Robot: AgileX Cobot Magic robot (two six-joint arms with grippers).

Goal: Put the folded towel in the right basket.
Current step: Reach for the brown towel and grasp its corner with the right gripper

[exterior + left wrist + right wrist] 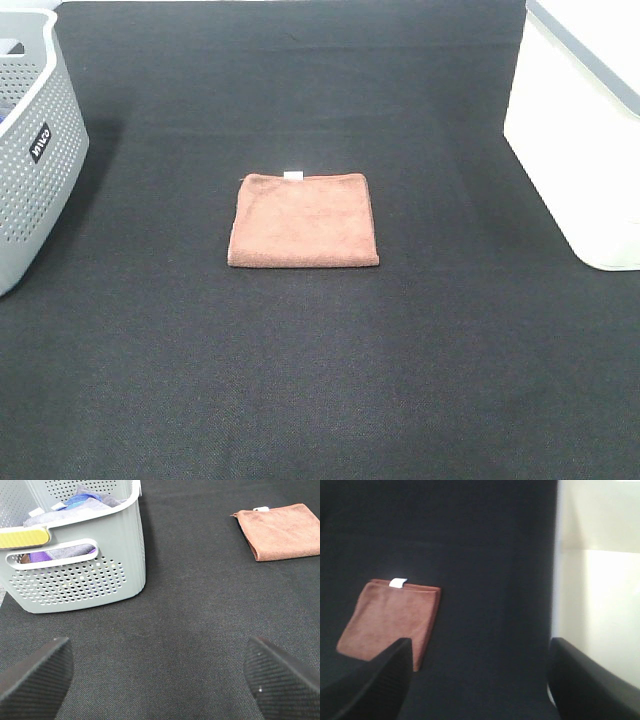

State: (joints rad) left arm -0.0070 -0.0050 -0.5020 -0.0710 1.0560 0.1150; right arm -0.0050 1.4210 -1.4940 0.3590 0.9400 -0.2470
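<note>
Brown and folded square, the towel (303, 220) lies flat on the black cloth table (300, 400), a small white tag (293, 176) at its far edge. It sits out ahead of both grippers, touched by neither, between the two baskets. The left gripper (157, 677) hovers over bare cloth, its jaws set wide apart with nothing between them. The grey perforated basket (75, 582) stands close ahead of it, holding blue and purple cloths (82, 500), and the towel is farther off toward the table's middle. The right gripper (480, 680) is likewise spread wide and empty, with the white basket (600, 610) close on its outer side and the towel ahead on its inner side
</note>
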